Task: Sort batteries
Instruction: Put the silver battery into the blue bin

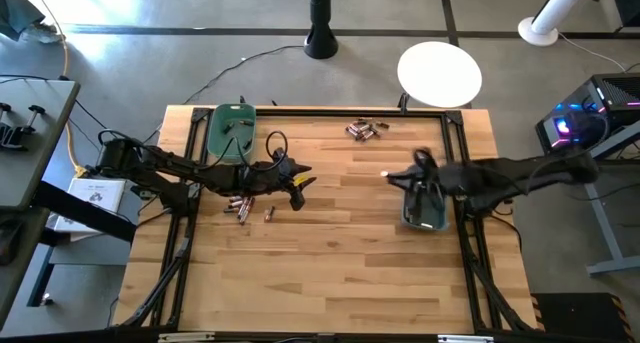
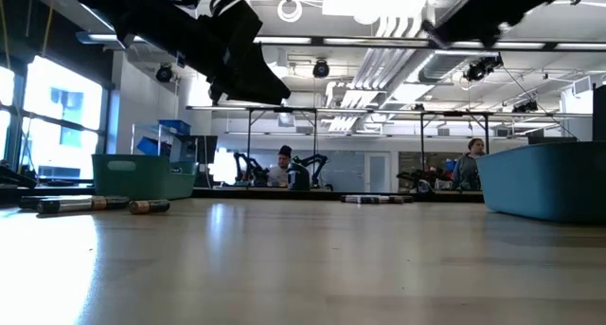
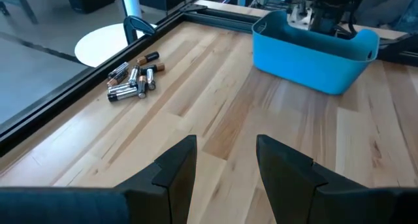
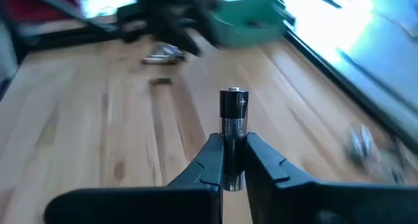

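right end effector [image 4: 234, 160] pinches one battery [image 4: 233, 113] upright, above the bench [image 1: 340, 243] just beside the blue bin [image 1: 424, 205], likely to drop it in. left end effector [image 3: 225, 162] spread, nothing held, over bare table.

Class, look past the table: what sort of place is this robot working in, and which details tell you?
Probably a robotics lab or open workshop. The low view shows exposed ceiling ducts, more robot arms on benches behind, and a person seated there. Beside the wooden table stands a lit computer tower.
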{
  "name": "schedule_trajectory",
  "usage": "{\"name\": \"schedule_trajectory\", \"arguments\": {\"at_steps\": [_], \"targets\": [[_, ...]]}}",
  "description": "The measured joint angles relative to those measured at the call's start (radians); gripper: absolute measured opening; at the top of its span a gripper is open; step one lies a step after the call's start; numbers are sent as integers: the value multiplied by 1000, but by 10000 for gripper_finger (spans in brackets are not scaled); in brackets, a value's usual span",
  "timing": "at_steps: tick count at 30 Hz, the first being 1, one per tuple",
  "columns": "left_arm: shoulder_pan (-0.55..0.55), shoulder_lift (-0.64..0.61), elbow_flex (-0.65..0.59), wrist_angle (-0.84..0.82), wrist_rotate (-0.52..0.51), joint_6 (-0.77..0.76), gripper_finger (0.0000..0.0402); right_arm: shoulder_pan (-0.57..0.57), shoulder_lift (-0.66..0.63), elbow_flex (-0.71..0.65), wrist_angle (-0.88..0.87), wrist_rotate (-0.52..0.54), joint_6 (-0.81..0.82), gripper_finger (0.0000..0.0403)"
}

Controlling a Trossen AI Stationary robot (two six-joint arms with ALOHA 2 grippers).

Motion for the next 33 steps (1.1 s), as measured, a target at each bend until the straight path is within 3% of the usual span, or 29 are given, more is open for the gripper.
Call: {"name": "schedule_trajectory", "arguments": {"at_steps": [3, 5, 8, 11, 14, 23, 33], "targets": [[0, 0, 0, 8, 0, -5, 154, 123, 3, 45, -289, 186, 333, 16], [0, 0, 0, 8, 0, -6, 154, 159, 43, 67, -501, 218, 567, 16], [0, 0, 0, 16, 0, -6, 154, 159, 133, 70, -712, 141, 835, 16], [0, 0, 0, 30, 0, -7, 154, 127, 229, 48, -822, -19, 960, 16], [0, 0, 0, 36, 0, -7, 154, 89, 297, 15, -826, -137, 951, 16], [0, 0, 0, 37, -4, -7, 154, -104, 320, -110, -565, -301, 708, 20], [0, 0, 0, 30, -5, -7, 154, -261, 320, -206, -493, -352, 570, 22]]}}
